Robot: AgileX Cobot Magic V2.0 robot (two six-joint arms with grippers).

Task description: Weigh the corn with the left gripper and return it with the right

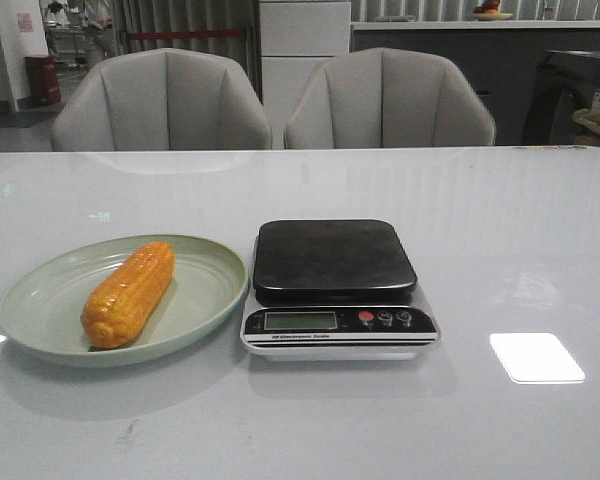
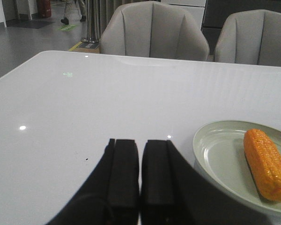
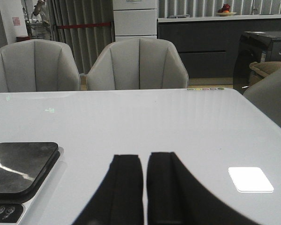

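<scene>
- 1 corn (image 1: 128, 294) cob is lying on its side in a pale green plate (image 1: 205, 300), running at a slant with its blunt end toward the camera in the front view.
- The plate is sitting on the white desk (image 1: 500, 240), just beside the left edge of a kitchen scale (image 1: 337, 288); whether the 2 are touching cannot be told.
- The scale's black platform (image 1: 332, 260) is carrying nothing, and its display (image 1: 300, 321) is showing no legible reading.
- 3 round buttons (image 1: 384, 318) are sitting to the right of the display, the leftmost being red.
- The left end effector (image 2: 139, 180) is showing only in the left wrist view, with its 2 black fingers (image 2: 124, 173) slightly apart and gripping nothing.
- The left end effector is hanging over bare desk, near the plate rim but apart from it, and the corn is lying well clear of the fingers.
- The right end effector (image 3: 144, 190) is showing only in the right wrist view, with its 2 fingers (image 3: 161, 187) likewise slightly apart and empty.
- The right end effector is hanging over bare desk beside the scale, apart from it.
- A bright rectangular reflection (image 1: 536, 357) is showing on the desk to the right of the scale.
- 2 grey chairs (image 1: 160, 100) are standing at the far edge of the desk.
</scene>
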